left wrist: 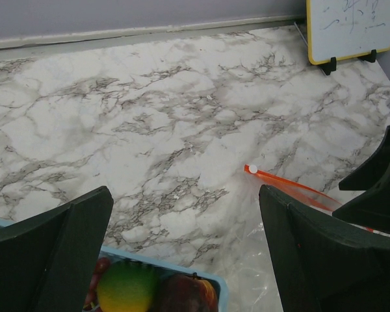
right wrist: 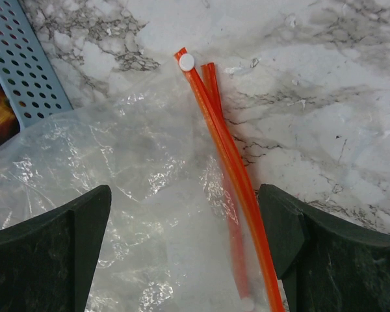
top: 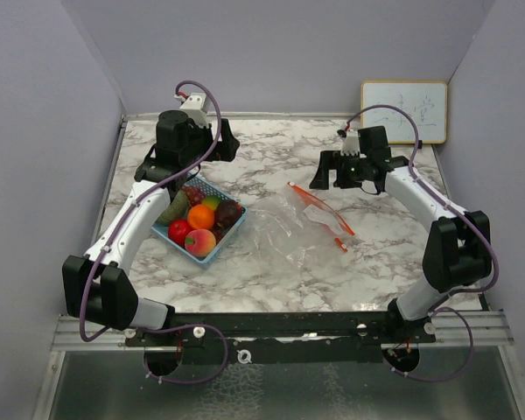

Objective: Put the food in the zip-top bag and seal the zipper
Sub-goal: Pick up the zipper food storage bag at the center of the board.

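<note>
The food lies in a light-blue basket (top: pixel 215 251): an orange (top: pixel 200 216), a peach (top: pixel 199 242), a red apple (top: pixel 179 230), a dark purple fruit (top: pixel 228 213) and a green melon (top: pixel 173 208). The clear zip-top bag (top: pixel 276 234) lies flat to the basket's right, its orange zipper (top: pixel 319 208) at the far end. My left gripper (top: pixel 191 156) hovers open over the basket's far edge, and two fruits (left wrist: pixel 127 286) show below it. My right gripper (top: pixel 339 178) hangs open above the bag (right wrist: pixel 136 162), clear of the zipper (right wrist: pixel 224 149). Neither gripper holds anything.
A small whiteboard (top: pixel 403 111) leans against the back wall at the right. Grey walls close in the marble table (top: pixel 271 140) on three sides. The basket's perforated wall (right wrist: pixel 26 65) touches the bag's left edge.
</note>
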